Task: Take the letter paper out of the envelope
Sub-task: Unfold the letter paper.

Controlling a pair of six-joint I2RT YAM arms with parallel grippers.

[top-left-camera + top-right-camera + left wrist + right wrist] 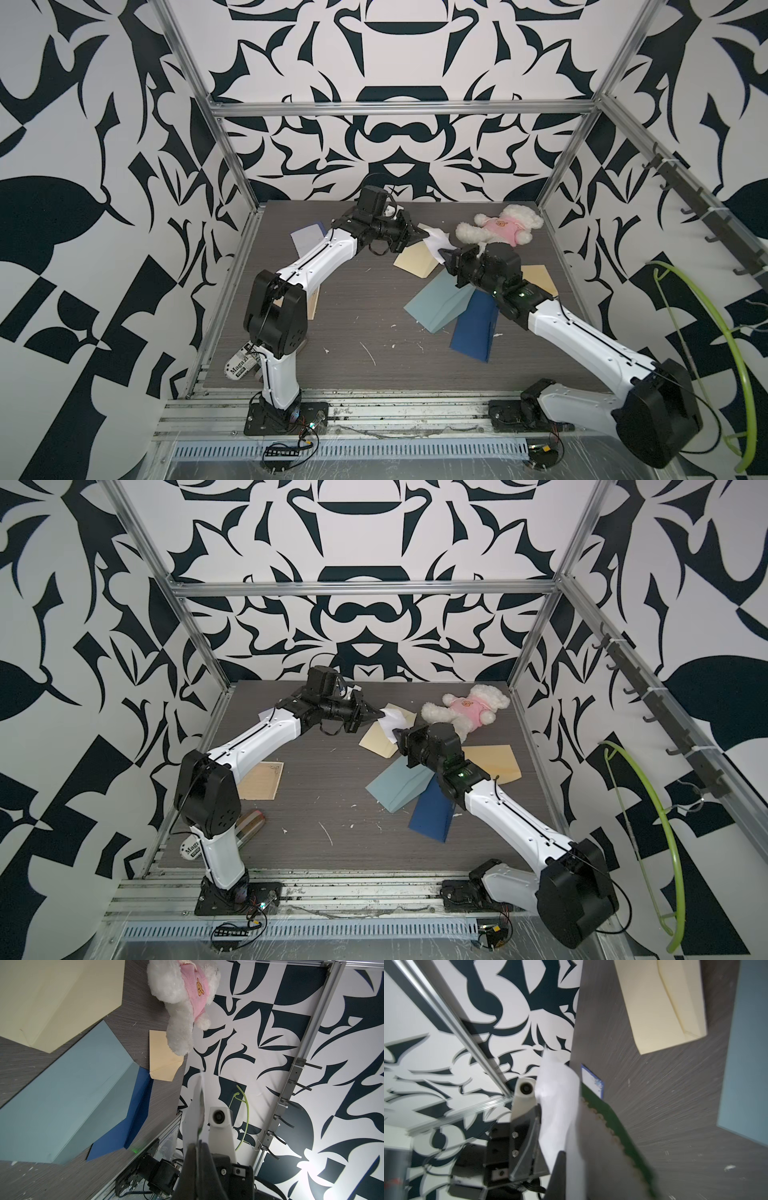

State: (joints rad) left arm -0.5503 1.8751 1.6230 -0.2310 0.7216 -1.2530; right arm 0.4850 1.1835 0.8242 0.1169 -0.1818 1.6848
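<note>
We note the table [353, 353]: dark wood-grain laminate, matt. Letter paper [436, 241]: thin white sheet, creased and crumpled. Cream envelope [411, 264] and light blue envelope [432, 305]: smooth matt paper. Plush bear [469, 232]: fluffy white pile, pink fleece top. We log the frame rail [399, 109] as brushed metal.

Robot lab cell: silver aluminium extrusion frame [399, 109], black-and-white abstract-patterned wall panels [83, 208], two white-and-black robot arms [316, 257] bolted to a metal rail base [399, 409], dark grey wood-grain tabletop [345, 291].
</note>
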